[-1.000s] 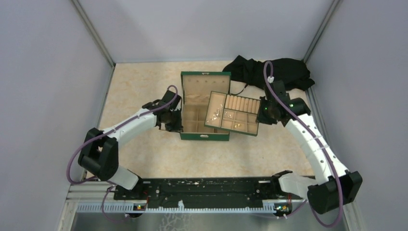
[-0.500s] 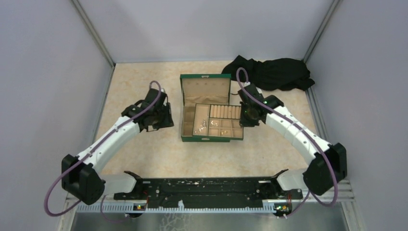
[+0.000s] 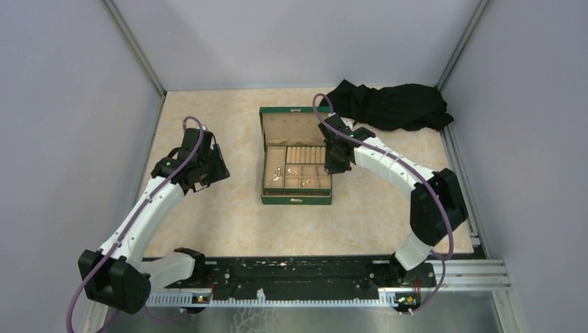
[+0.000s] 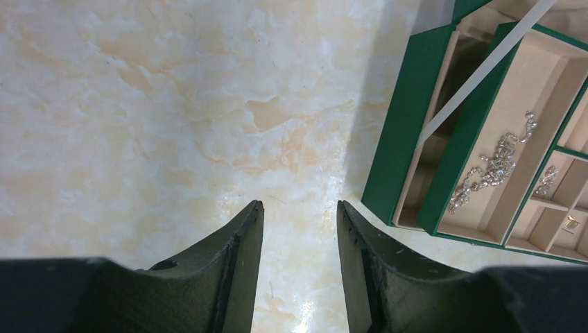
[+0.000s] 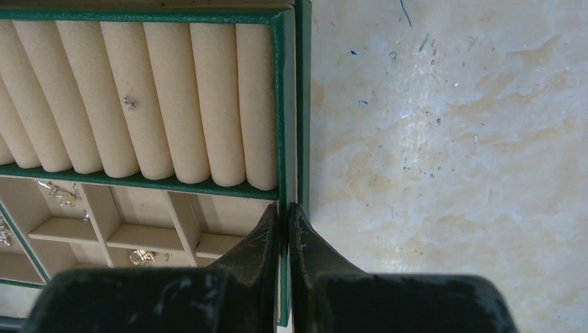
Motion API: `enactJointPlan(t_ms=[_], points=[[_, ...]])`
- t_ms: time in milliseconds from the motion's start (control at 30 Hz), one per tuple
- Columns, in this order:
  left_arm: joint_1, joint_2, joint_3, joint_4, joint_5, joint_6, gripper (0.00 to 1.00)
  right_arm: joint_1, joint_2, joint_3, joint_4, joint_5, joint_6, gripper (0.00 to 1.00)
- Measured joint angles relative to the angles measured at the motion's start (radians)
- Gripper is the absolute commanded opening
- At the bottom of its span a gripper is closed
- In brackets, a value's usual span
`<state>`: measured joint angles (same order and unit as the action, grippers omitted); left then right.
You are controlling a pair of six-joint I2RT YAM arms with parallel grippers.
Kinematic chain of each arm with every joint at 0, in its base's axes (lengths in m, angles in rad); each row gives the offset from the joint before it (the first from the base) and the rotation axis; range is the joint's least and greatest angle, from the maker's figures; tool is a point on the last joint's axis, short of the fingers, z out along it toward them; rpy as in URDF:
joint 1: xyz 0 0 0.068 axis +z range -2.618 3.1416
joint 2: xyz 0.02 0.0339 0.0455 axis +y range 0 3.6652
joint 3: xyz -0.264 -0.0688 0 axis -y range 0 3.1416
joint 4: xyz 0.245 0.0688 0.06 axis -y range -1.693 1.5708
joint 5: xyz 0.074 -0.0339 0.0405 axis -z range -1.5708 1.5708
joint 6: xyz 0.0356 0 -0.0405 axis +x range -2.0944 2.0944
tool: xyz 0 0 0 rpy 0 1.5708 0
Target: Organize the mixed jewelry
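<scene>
A green jewelry box (image 3: 297, 199) stands mid-table with its lid (image 3: 295, 128) open at the back. The tan wooden tray (image 3: 329, 177) is held over it. My right gripper (image 3: 333, 159) is shut on the tray's green right wall (image 5: 283, 173). The mixed jewelry (image 4: 494, 165) lies as small silvery pieces in the tray's left compartment. More pieces (image 5: 61, 193) and a gold piece (image 5: 141, 257) lie in small compartments. One tiny piece (image 5: 128, 103) rests on the padded rolls (image 5: 173, 97). My left gripper (image 3: 211, 173) is open and empty over bare table (image 4: 298, 208), left of the box.
A black cloth (image 3: 395, 104) lies crumpled at the back right, behind the right arm. Grey walls enclose the table on three sides. The marble-patterned tabletop (image 4: 173, 104) lies bare left of the box.
My right gripper has carried the tray leftward from beside the box and now holds it over the box. My left arm has drawn back to the left, away from the box.
</scene>
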<state>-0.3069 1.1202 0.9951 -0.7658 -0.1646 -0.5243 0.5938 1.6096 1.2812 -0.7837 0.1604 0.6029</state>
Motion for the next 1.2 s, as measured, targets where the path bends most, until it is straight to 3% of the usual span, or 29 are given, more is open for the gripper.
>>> enactJointPlan(t_ms=[1200], points=[[0.002, -0.05, -0.079, 0.0, 0.032, -0.026, 0.49, 0.014, 0.055, -0.053, 0.082, -0.019, -0.034, 0.0]])
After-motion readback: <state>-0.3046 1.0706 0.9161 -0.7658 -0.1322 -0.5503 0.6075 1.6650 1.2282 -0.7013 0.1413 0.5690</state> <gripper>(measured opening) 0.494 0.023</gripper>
